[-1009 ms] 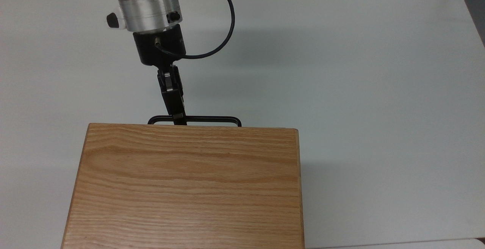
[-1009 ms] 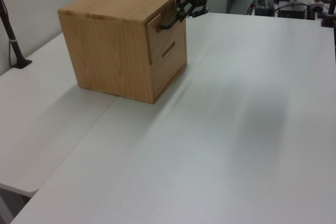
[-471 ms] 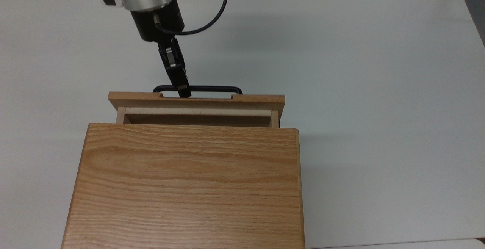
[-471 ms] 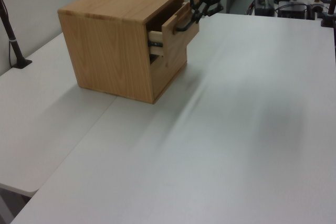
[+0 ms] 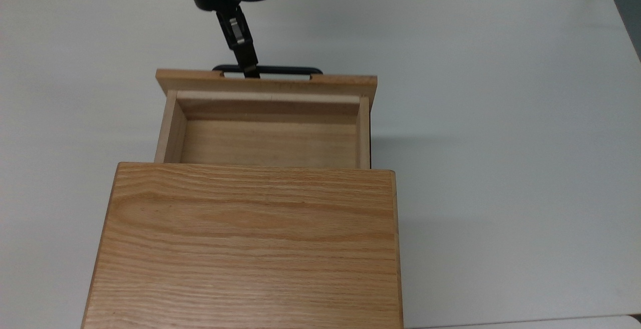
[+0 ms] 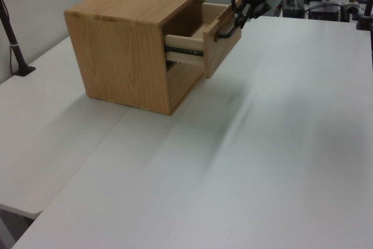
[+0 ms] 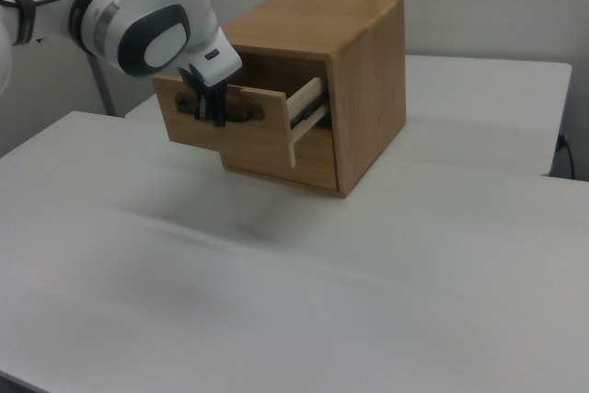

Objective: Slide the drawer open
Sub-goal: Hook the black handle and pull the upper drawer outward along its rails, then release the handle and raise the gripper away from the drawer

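An oak cabinet (image 5: 250, 244) stands on a white table (image 5: 501, 118), its upper drawer (image 5: 268, 138) drawn well out of the carcass toward the top view's upper edge. The drawer's inside is bare wood, and its wider front panel (image 7: 225, 131) hangs clear of the cabinet face, over the tabletop without touching it. In the left view the drawer (image 6: 215, 33) juts toward the left view's right, with a pale side wall and a dark slide rail showing in the gap between panel and cabinet. A second, lower front sits flush beneath it in the right view.

The gripper (image 5: 252, 72) of the white arm (image 7: 152, 20) reaches down to the thin black bar handle (image 5: 280, 70) — meeting it left of centre in the top view. Its dark fingers (image 5: 240, 38) appear clamped around the bar, though the tips drop behind the panel's edge in the top view and the contact is small in the other two, so the grasp is likely rather than certain. In the right view the gripper (image 7: 210, 109) sits against the panel's front at handle height, the arm's wrist above and to the right view's left. A black cable loops at the wrist in the top view — near the table's far edge.
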